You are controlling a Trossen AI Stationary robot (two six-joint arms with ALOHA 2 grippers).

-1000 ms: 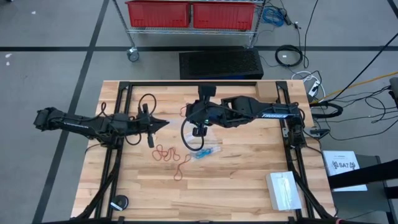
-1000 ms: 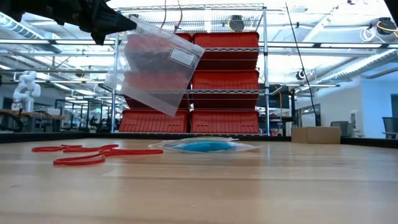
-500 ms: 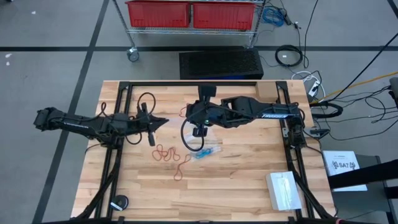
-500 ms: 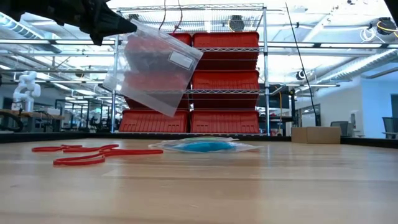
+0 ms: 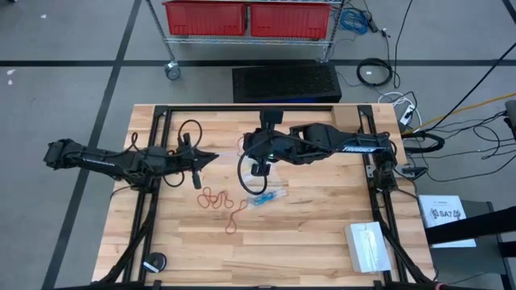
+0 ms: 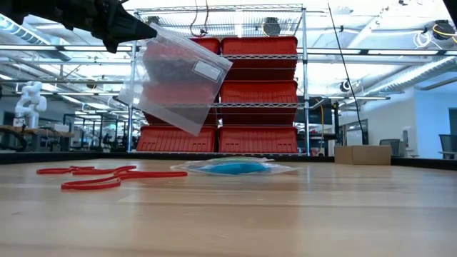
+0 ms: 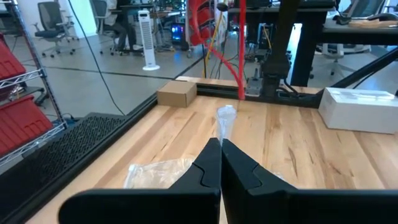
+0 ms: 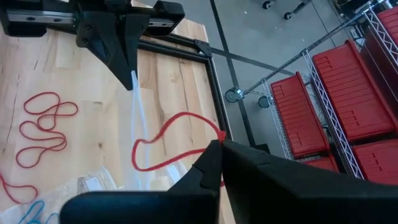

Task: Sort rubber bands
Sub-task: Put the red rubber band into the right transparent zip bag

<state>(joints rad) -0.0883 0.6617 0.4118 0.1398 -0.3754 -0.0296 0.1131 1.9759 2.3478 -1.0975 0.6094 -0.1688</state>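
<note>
High view shows the left gripper (image 5: 211, 159) pinching a clear bag (image 6: 175, 78) above the table (image 5: 322, 242); red rubber bands (image 5: 214, 198) lie below it; beside it, the right gripper (image 5: 247, 147) pinches one red band (image 8: 163, 143), which might snag and miss the bag's narrow mouth.

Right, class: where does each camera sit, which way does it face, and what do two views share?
High: overhead, facing straight down at the table; both arms show.
Low: tabletop height, facing the red bins; left claw holds the clear bag.
Left wrist: looks past the shut left claw.
Right wrist: past the right claw pinching a red band.
Shared: the bag, in low and wrist views.
</note>
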